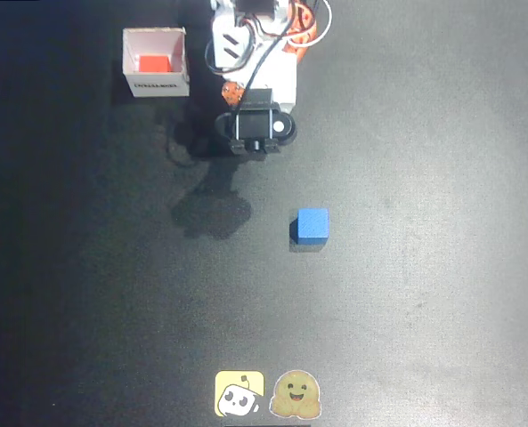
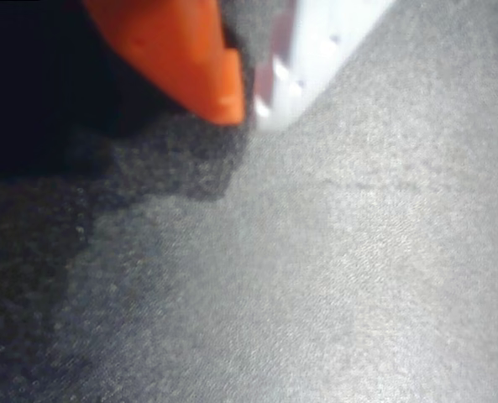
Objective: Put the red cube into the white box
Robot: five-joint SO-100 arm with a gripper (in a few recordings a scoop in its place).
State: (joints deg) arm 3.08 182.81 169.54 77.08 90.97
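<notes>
1. The red cube is sitting inside the white box, down on its floor, in the overhead view
2. The white box is standing open near the top left of the dark table, with dark print showing on its front wall
3. The arm is folding up just to the right of the box, white and orange, with black wires looping over it
4. The gripper is showing in the wrist view as an orange finger and a white finger, with their tips lying very close together and nothing between them
5. The blue cube is sitting alone near the middle of the table, well apart from the box
6. The table is looking dark grey and a bit rough, like cloth, with a soft shadow lying left of the blue cube
7. Two stickers are lying side by side at the bottom edge, one yellow square and one smiling face
</notes>
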